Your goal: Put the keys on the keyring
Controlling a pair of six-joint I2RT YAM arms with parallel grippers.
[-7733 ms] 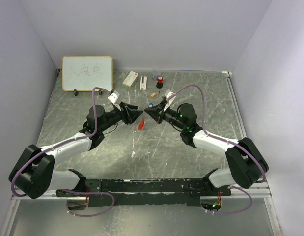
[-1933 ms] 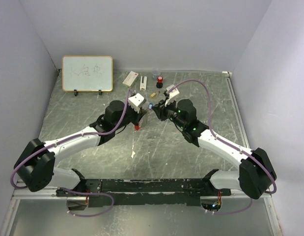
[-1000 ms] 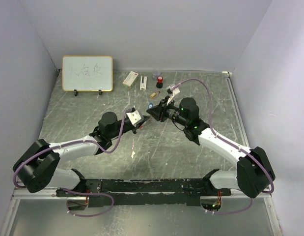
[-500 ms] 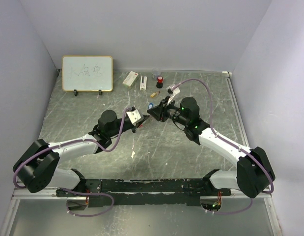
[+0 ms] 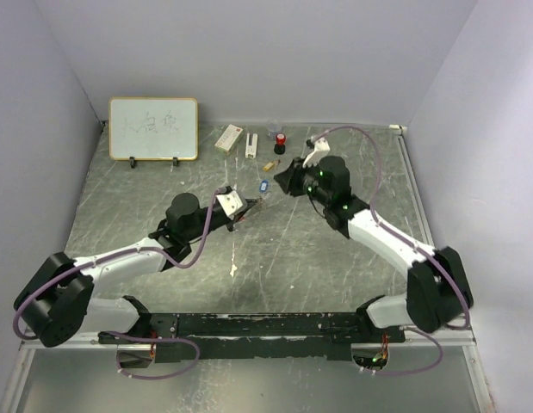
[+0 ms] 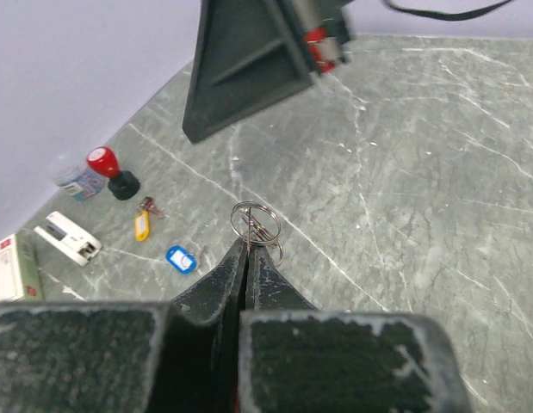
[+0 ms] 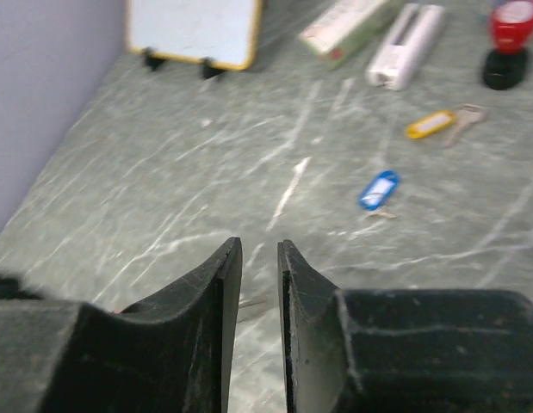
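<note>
Scratched tabletop (image 5: 318,258). L gripper (image 6: 247,249): clenched on keyring (image 6: 254,227), loop proud of tips. R gripper (image 7: 259,249): narrow gap, empty. Ahead of R jaws: blue key (image 7: 378,189). Rec: hold ring steady, pinch key by head.

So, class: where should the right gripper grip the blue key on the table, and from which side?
Probably the blue key by its plastic head, from straight above, right gripper closing across the narrow width: it lies flat, apart from the yellow key, its metal blade too thin to pinch.
</note>
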